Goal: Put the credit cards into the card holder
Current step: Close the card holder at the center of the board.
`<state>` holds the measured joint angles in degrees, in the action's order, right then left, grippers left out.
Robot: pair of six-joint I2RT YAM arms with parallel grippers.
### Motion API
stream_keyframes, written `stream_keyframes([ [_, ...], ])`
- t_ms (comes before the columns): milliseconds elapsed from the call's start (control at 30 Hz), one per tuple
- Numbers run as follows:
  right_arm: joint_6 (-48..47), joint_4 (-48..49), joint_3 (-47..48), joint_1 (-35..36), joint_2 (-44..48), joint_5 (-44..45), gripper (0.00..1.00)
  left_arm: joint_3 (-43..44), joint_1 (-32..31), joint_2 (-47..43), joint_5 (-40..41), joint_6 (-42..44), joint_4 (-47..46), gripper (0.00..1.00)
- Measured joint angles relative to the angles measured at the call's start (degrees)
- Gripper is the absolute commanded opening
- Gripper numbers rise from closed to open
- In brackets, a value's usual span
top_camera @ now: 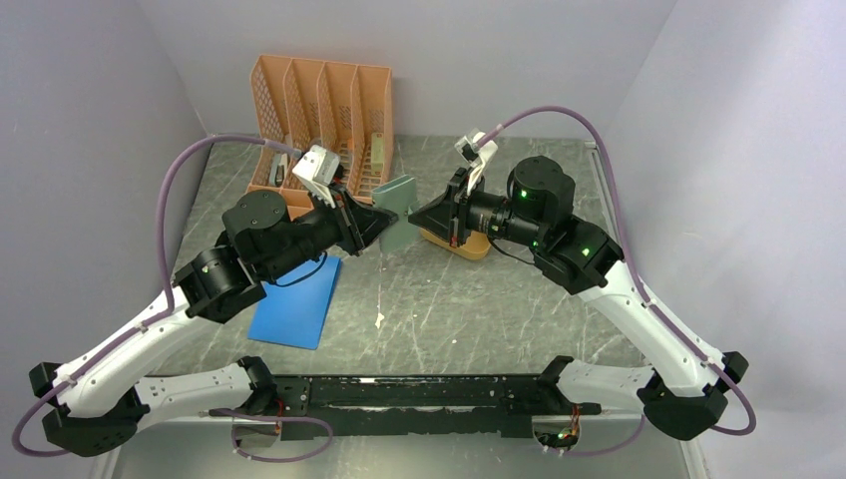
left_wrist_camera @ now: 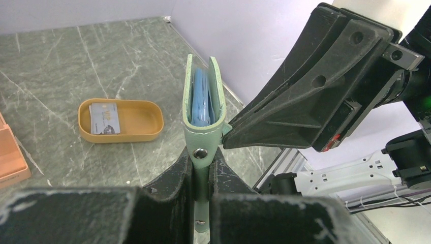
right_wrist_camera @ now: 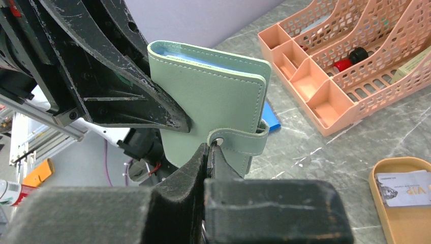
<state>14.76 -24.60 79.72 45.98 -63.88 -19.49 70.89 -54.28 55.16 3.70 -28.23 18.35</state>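
Both arms hold the card holder (left_wrist_camera: 203, 96) in the air, upright and above the bench (left_wrist_camera: 61, 66), between the two wrists. Your left pincer (left_wrist_camera: 202, 162) is clamped on its side edge. Your right pincer (right_wrist_camera: 209, 152) is pressed together on the end of the snap tab (right_wrist_camera: 244, 142), just at the button. The holder looks closed, and only a narrow gap at the top shows the blue pockets.

I judge the step to be opening the snap. Pull the tab with the right arm away from the cover, in a short and straight movement. Make the left grip firm, so the holder does not turn or slip out. Do not pull sideways, because the tab may slide from the fingers.

One credit card (left_wrist_camera: 104, 118) lies in the yellow tray (left_wrist_camera: 147, 133) on the bench, well apart from the holder. Whether more cards lie under it, I cannot tell.
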Motion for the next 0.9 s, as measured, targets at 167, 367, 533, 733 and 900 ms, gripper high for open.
stream_keyframes([
  [167, 0.0, -0.1, 0.0, -0.1, -0.2, -0.3, 0.00, 0.0, 0.1, 0.1, -0.3, 0.0, 0.0, 0.05],
  [367, 0.0, -0.2, 0.0, -0.2, -0.5, -0.5, 0.00, 0.0, 0.2, 0.3, -0.6, 0.4, 0.0, 0.05],
  [533, 0.0, -0.4, 0.0, -0.4, -0.7, -0.5, 0.00, 0.4, 0.5, 0.9, -1.6, 0.5, 0.1, 0.05],
  [733, 0.2, -0.7, 0.3, -0.5, -0.7, -0.3, 0.00, 0.7, 1.0, 1.4, -3.2, 0.6, -0.2, 0.05],
  [900, 0.3, -1.5, 0.3, -0.7, -0.7, 0.2, 0.00, 0.7, 1.5, 2.1, -4.6, 0.6, -0.5, 0.05],
])
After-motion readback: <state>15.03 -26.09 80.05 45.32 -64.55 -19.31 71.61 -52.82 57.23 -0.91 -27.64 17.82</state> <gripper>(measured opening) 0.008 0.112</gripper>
